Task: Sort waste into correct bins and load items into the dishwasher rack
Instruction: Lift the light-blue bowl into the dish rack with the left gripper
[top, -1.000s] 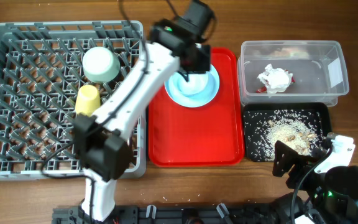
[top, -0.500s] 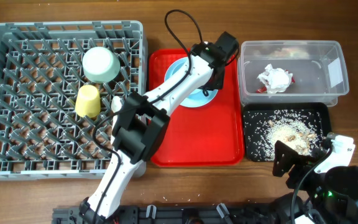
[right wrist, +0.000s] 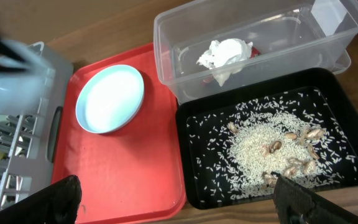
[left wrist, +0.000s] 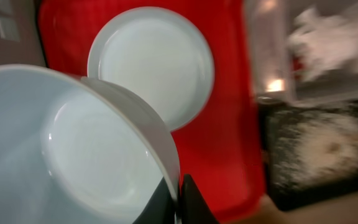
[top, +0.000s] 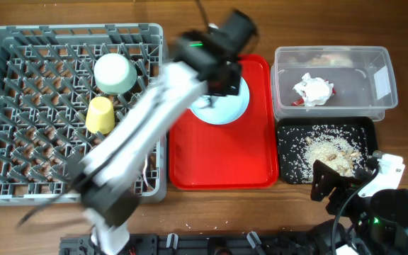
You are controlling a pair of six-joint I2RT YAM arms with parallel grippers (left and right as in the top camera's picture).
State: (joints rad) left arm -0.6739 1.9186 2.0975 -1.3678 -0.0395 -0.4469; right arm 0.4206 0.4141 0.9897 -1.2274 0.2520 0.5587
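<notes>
Evidently the loading step is in hand. The wrapper (top: 312,88) lies in the clear box (top: 331,51) and the scraps (top: 328,150) in the black tray (top: 285,152), so the waste looks sorted. The left tool (left wrist: 179,199) seems clamped on the rim of a pale bowl (left wrist: 73,149), which hangs above the red tray (left wrist: 229,137), just beside the plate (left wrist: 151,65) resting there. Overhead, that arm is blurred, so the bowl's exact height cannot be told.

The right tool (right wrist: 176,183) sits with its fingers wide apart, holding nothing, high above the counter's near edge by the black tray.

The rack (top: 76,30) already holds a cup (top: 100,114) and an upturned mint bowl (top: 113,73).

Next, I judge, the bowl needs carrying leftward over the rack wall, lowering between free pegs near the cup, and letting go without a knock. The plate would follow. Fork and spoon are not in view.
</notes>
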